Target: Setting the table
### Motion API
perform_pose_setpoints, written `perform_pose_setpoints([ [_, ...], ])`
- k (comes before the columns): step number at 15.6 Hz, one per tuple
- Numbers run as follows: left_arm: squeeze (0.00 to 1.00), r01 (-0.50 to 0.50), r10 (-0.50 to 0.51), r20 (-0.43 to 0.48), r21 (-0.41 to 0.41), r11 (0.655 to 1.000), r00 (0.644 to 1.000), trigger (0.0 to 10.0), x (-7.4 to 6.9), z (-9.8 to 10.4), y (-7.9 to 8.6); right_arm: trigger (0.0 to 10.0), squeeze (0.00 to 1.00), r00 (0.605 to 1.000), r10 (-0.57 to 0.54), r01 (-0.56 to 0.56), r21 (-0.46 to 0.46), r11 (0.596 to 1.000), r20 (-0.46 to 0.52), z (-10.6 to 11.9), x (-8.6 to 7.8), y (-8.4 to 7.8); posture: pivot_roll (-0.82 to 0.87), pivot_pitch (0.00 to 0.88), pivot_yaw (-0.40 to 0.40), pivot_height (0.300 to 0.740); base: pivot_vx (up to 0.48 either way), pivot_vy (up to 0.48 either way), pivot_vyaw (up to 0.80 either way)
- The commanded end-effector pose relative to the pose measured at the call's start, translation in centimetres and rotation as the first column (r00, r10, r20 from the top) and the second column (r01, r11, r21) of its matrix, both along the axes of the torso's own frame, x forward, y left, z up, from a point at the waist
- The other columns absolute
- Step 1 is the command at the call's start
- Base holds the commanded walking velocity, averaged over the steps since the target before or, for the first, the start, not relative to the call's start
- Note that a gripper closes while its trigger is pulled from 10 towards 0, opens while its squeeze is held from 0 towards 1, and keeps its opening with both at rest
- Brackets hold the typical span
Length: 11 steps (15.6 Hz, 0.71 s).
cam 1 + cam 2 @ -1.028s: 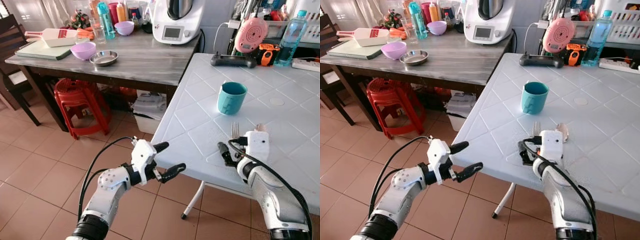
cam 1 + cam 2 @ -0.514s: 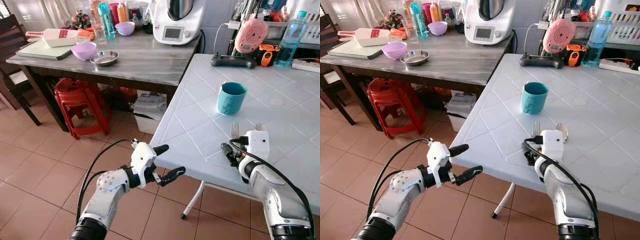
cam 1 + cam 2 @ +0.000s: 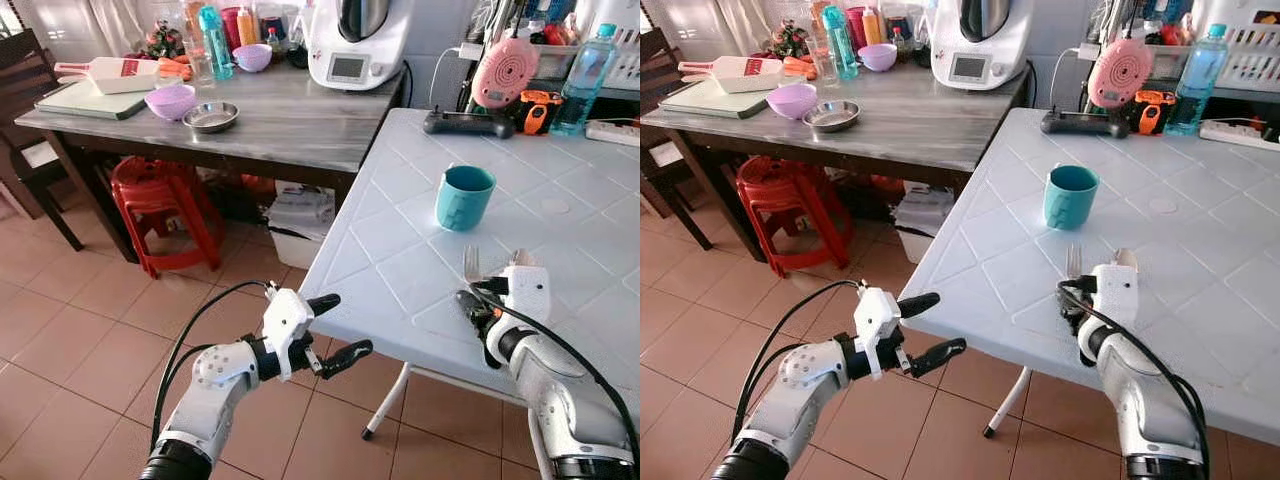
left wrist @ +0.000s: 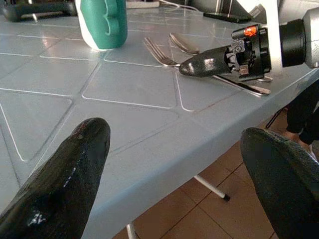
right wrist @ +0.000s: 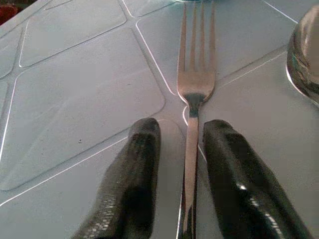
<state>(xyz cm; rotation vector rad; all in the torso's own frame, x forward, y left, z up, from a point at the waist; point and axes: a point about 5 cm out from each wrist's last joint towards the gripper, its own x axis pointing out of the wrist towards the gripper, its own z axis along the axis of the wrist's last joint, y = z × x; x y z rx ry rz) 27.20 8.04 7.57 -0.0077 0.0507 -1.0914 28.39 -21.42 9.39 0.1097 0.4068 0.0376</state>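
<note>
**Fork Between the Fingers on the White Table**

The right gripper (image 5: 174,174) is resting low on the white table (image 3: 400,270), near the table's front edge. Its two black fingers (image 5: 134,169) are sitting a little apart, one on each side of the fork (image 5: 195,89). The fork's thin handle is lying in the gap between them. The fingers are close to the handle, but it is hard to tell if they are squeezing it or just sitting beside it. The fork is lying flat on the table with its prongs pointing away from the robot, toward the teal cup (image 3: 463,196).

A spoon (image 4: 187,44) is lying just beside the fork, on its right side. The teal cup is standing upright on the table, a bit past the fork's prongs.

The left gripper (image 3: 335,325) is hanging in the air over the brown tile floor (image 3: 90,340), just off the near-left edge of the white table. Its two fingers are spread wide apart and are holding nothing.

Farther back on the white table, a black game controller (image 3: 468,122) is lying near a pink round gadget (image 3: 503,70) and a water bottle (image 3: 585,75). To the left, a grey table (image 3: 290,120) is holding a purple bowl (image 3: 170,100), a metal bowl (image 3: 211,116) and a white kitchen machine (image 3: 355,40). A red stool (image 3: 160,205) is tucked under it.
</note>
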Motion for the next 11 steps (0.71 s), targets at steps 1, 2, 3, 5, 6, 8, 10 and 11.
perform_pose_setpoints([
  [1,0.0,0.016,-0.016,0.003,0.021,1.0,1.0,10.0,-0.15,0.03,0.13,0.0,0.0,0.992,0.032,-0.024,0.064,0.998,-0.126,-2.37,-1.2,0.87,-0.06,0.0,0.071,0.74,0.0,0.0,0.0],
  [2,0.0,0.02,-0.02,0.003,0.024,1.0,1.0,10.0,-0.17,0.01,0.07,0.0,0.0,0.991,0.024,-0.013,0.083,0.996,-0.129,-2.47,-1.24,0.72,-0.06,0.0,0.071,0.74,0.0,0.0,0.0],
  [3,0.0,0.021,-0.021,0.003,0.028,0.999,1.0,10.0,-0.17,-0.03,0.03,0.0,0.0,0.991,0.017,-0.005,0.089,0.996,-0.133,-2.61,-1.26,0.47,-0.05,0.0,0.07,0.74,0.0,0.0,0.0],
  [5,0.0,0.019,-0.019,0.004,0.031,0.999,1.0,10.0,-0.14,-0.05,0.05,0.0,0.0,0.991,0.011,0.002,0.094,0.996,-0.136,-2.71,-1.23,0.29,-0.05,0.0,0.069,0.74,0.0,0.0,0.0],
  [6,0.0,0.018,-0.018,0.006,0.033,0.999,1.0,10.0,-0.12,-0.04,0.05,0.0,0.0,0.991,0.005,0.01,0.112,0.994,-0.135,-2.71,-1.13,0.24,-0.05,0.0,0.07,0.74,0.0,0.0,0.0],
  [8,0.0,0.019,-0.02,0.009,0.034,0.999,1.0,10.0,-0.13,-0.01,0.03,0.0,0.0,0.99,-0.005,0.022,0.122,0.992,-0.138,-2.8,-1.09,0.16,-0.05,0.0,0.071,0.74,0.0,0.0,0.0],
  [10,0.0,0.02,-0.02,0.008,0.035,0.999,1.0,10.0,-0.17,0.01,0.05,0.0,0.0,0.99,-0.027,0.046,0.14,0.989,-0.137,-2.89,-1.16,0.12,-0.05,0.0,0.072,0.74,0.0,0.0,0.0],
  [11,0.0,0.021,-0.021,0.007,0.036,0.999,1.0,10.0,-0.2,-0.01,0.06,0.0,0.0,0.99,-0.042,0.064,0.162,0.985,-0.134,-2.92,-1.17,0.09,-0.05,0.0,0.072,0.74,0.0,0.0,0.0],
])
